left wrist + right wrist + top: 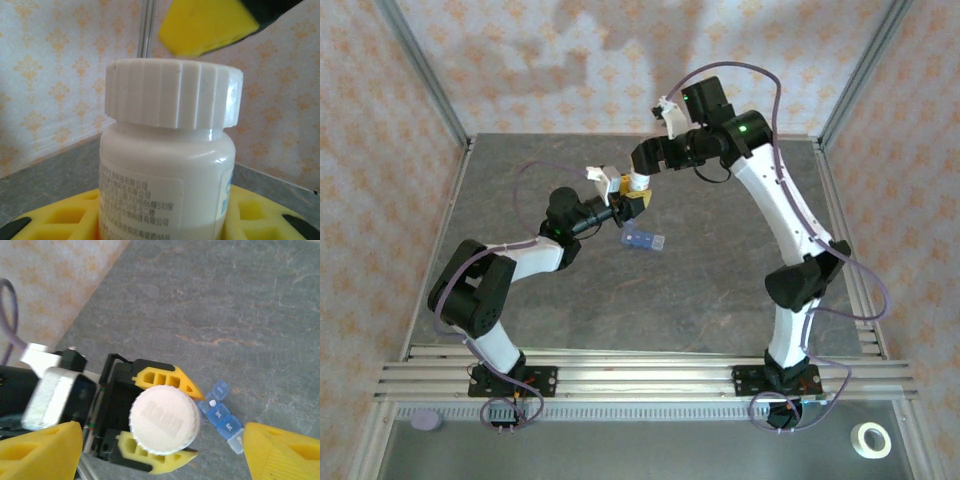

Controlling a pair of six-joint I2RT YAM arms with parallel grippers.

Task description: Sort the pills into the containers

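Above the middle of the grey tabletop [720, 300], we see the left gripper [198, 422] clenched on a white pill bottle [165, 421], its yellow fingers [162, 380] pressed against opposite sides of the body just under the ribbed white cap [172, 92]. The bottle is held cap-up with the cap seated on its neck, and a printed label wraps its lower half; the print is too fine for us to read. Directly above the bottle hangs the right gripper [161, 435], released, its two yellow fingers [45, 450] spread wide to either side of the cap and touching neither the cap nor the bottle. From the left wrist camera, one of those yellow fingers shows just over the cap with a gap between them. The task's containers, a translucent blue pill organiser [643, 240] of joined square compartments, lie flat on the tabletop below the bottle, on the side beyond the left gripper's fingertips, and apart from both grippers. From the right wrist camera, a small pale speck shows at one of the organiser's compartments nearest the bottle; we cannot tell whether it is a pill. The bottle is held well above the tabletop.
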